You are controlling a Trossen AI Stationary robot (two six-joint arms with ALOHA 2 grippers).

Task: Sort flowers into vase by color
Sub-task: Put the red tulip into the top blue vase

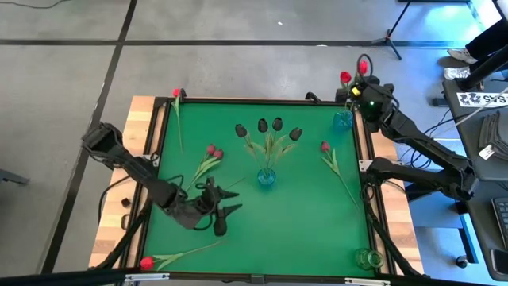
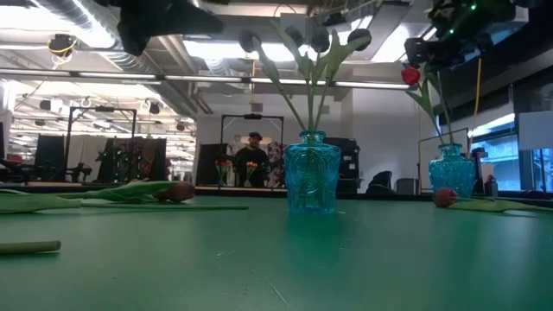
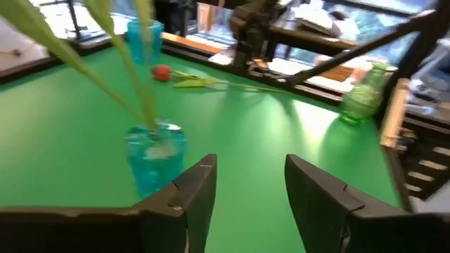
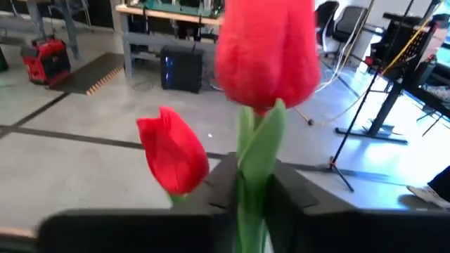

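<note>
Here the right gripper (image 1: 355,89) hangs over the far right corner of the green worktop (image 1: 302,214), above a blue vase (image 1: 343,121). In the right wrist view its jaws sit narrow around the green stem of a red tulip (image 4: 267,53), with a second red tulip (image 4: 172,154) just beside it; both red heads show above that corner in the high view, and the low view shows a stem running down into this vase.

The left gripper (image 1: 224,208) hovers over the near left part of the worktop, its jaws partly open and holding nothing, as the left wrist view shows.

A middle vase (image 1: 266,176), also blue, stands at the centre of the worktop and holds four near-black tulips (image 1: 268,127) fanned toward the far side. A green vase (image 1: 367,258) stands in the near right corner; I cannot tell whether anything is in it.

Loose flowers lie flat on the worktop:
- a pair of pink-maroon tulips (image 1: 213,151) left of the middle vase
- one red tulip at the far left corner (image 1: 177,94), stem pointing toward the near side
- one red tulip at the near left edge (image 1: 147,261)
- one reddish tulip (image 1: 325,147) right of the middle vase, its stem slanting toward the near right

In the low view a person (image 2: 252,155) sits far back in the room
</note>
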